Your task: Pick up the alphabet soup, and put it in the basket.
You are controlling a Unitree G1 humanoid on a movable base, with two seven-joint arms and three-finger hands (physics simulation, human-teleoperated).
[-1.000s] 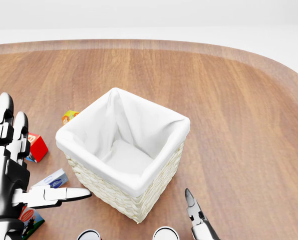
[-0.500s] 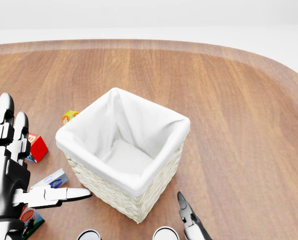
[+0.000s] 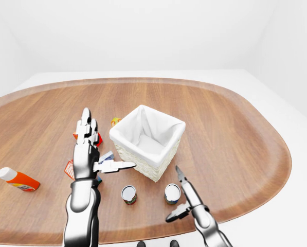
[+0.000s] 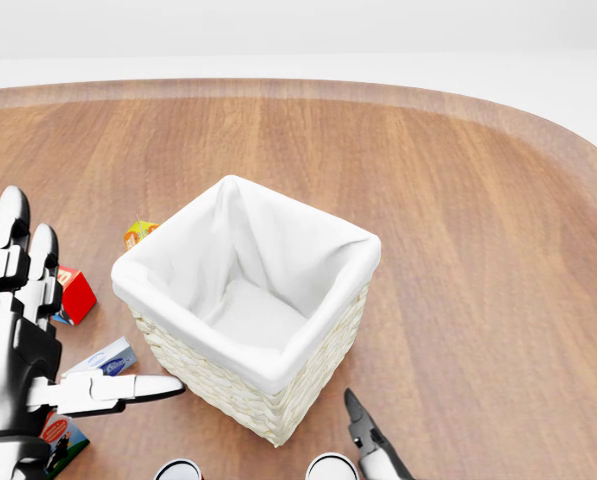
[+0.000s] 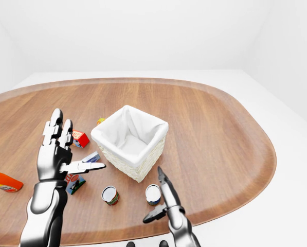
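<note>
So far nothing of the task looks done — the square white wicker basket with its white cloth liner [image 4: 246, 320] holds nothing that shows, and neither hand grips anything; picking up, carrying and dropping in all remain. Two short upright cans stand just below the basket in the eye views, near the table's lower edge: one with a reddish-green label [image 3: 128, 194] below the basket's lower-left corner, one with a paler, bluish label [image 3: 172, 193] below its lower-right corner; either may be the alphabet soup, and at this size I cannot tell which, since the labels are too small to read. Both show pale round tops and stand free, apart from each other and from the basket.

The robot's right hand [image 3: 182, 203] sits just right of the bluish can, one finger pointing up toward the basket and another angled out to the left — spread, pinching nothing, and not touching the can as far as I can judge; by its closeness that can seems the one aimed at. The left hand [image 5: 60, 153] is raised left of the basket, fingers straight up and thumb stretched toward the wicker wall; it too is spread and empty. Left of the basket lie a small red box [image 4: 75, 295], a little orange-yellow box [image 4: 138, 233] and a flat blue-and-white packet [image 4: 105, 361]; further left rests an orange bottle with a white cap [image 3: 17, 179] on its side.
</note>
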